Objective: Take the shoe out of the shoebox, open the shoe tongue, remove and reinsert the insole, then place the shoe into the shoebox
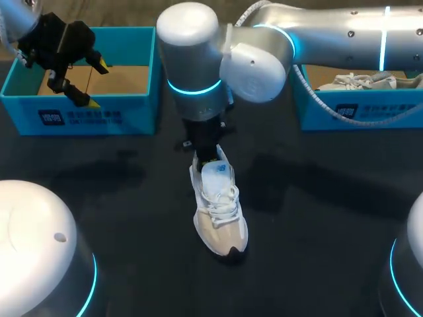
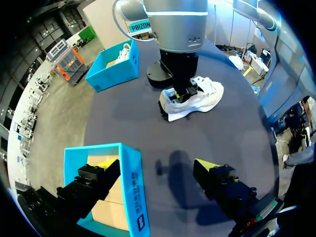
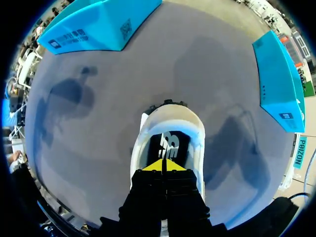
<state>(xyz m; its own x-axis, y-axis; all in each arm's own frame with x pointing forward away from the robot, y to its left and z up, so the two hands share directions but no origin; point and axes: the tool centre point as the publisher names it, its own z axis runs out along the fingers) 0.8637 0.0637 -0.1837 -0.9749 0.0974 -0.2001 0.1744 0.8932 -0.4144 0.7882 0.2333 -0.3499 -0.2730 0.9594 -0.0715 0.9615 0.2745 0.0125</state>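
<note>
Status, head view: shoe [image 1: 219, 211] was seen out of its box, set upright on the table [image 1: 132, 198] near centre, toe pointed to about 5 o'clock, heel to 11 o'clock; step one was judged done.

Open blue shoebox [image 1: 79, 109] was located at 10 o'clock, well apart from the shoe; only its bare cardboard floor was seen inside. A second box [image 1: 357, 112] at 2 o'clock was seen with another shoe [image 1: 360, 82] in it.

Right gripper [image 3: 163, 165] was positioned straight above the heel opening, its yellow tips closed together and lowered to the collar. The insole [image 3: 170, 143] was seen lying in the shoe just ahead of the tips; whether its rear edge was pinched between them could not be told.

Left gripper [image 2: 155, 165] was held over the near wall of the shoebox, fingers spread wide, nothing gripped; one finger was over the box interior, the other over the table.

Laces [image 1: 221, 198] looked slack, and the opening was wide enough for the tips, so the tongue was judged already opened. The insole step was judged to be in hand; removal versus reinsertion could not be settled from these views.

Left to do: insole seating to be confirmed; shoe to be put back in the shoebox at 10 o'clock.
</note>
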